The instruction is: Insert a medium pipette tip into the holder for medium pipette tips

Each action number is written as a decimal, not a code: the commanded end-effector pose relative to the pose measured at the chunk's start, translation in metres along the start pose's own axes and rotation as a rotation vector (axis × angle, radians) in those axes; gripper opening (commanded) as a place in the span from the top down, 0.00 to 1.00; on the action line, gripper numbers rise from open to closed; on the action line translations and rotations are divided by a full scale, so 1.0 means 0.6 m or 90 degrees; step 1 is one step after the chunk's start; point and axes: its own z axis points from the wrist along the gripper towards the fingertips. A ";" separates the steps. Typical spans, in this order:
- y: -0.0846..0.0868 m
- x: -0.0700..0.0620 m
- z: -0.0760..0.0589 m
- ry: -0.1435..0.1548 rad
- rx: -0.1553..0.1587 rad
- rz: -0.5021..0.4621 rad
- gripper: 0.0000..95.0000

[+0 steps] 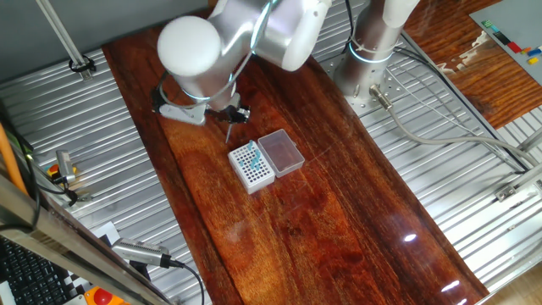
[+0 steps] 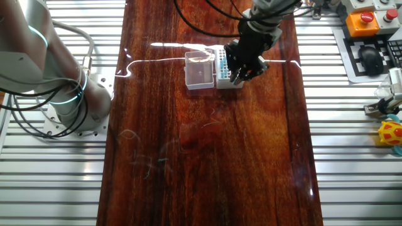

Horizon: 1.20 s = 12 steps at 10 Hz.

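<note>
The holder for medium pipette tips [image 1: 251, 167] is a small white box with a grid of holes, standing on the wooden table, its clear pinkish lid [image 1: 281, 152] folded open beside it. My gripper [image 1: 232, 115] hangs just above and behind the box, shut on the medium pipette tip [image 1: 229, 132], a thin pale sliver pointing down toward the box's far left corner. In the other fixed view the gripper [image 2: 239, 75] covers part of the holder [image 2: 222, 68], the lid [image 2: 200, 70] lies to its left, and the tip is too small to make out.
The arm's base [image 1: 368, 51] is bolted at the table's far side with cables [image 1: 440, 135] running off it. Ribbed metal surfaces flank the wooden board [image 2: 207, 157]. An orange stop button [image 2: 366, 19], a mouse [image 2: 370, 59] and a yellow toy [image 2: 391, 133] sit at one side.
</note>
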 end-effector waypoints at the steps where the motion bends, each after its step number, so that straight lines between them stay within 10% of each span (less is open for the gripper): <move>1: 0.018 -0.012 0.005 0.012 -0.041 0.096 1.00; 12: 0.014 0.008 -0.005 0.035 -0.037 0.061 1.00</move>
